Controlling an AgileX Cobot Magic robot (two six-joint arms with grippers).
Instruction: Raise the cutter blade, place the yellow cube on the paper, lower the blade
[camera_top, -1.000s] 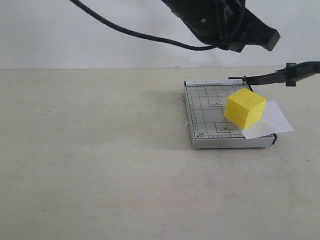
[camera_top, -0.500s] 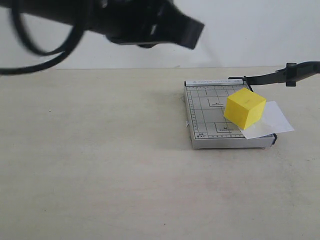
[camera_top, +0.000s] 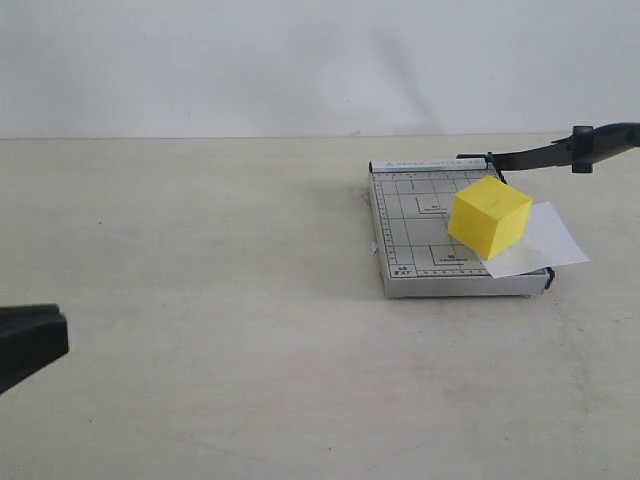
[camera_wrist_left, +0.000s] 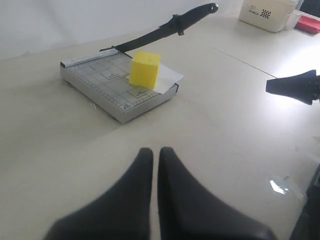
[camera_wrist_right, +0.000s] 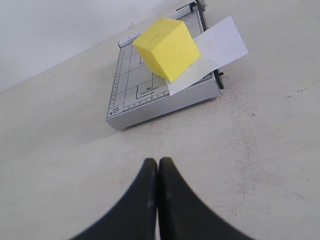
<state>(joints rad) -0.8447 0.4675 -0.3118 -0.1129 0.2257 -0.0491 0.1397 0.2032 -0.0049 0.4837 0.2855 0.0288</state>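
Fingers (camera_wrist_left: 130, 205) together, empty, on left gripper (camera_wrist_left: 154, 152) and right gripper (camera_wrist_right: 157, 162) — yellow cube (camera_wrist_right: 166, 47) well ahead of them, weighting paper (camera_wrist_right: 222, 45); cutter blade (camera_wrist_left: 155, 34) raised, seemingly clear for lowering.

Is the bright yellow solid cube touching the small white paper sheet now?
Touching. The right wrist view shows the bright yellow solid cube resting with its lower edge directly on the small white paper sheet, without any visible gap.

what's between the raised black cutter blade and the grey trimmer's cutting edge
Only the white paper sheet overhanging that edge. The yellow cube sits on it just inside the edge; whether the black cutter blade clears it is unclear.
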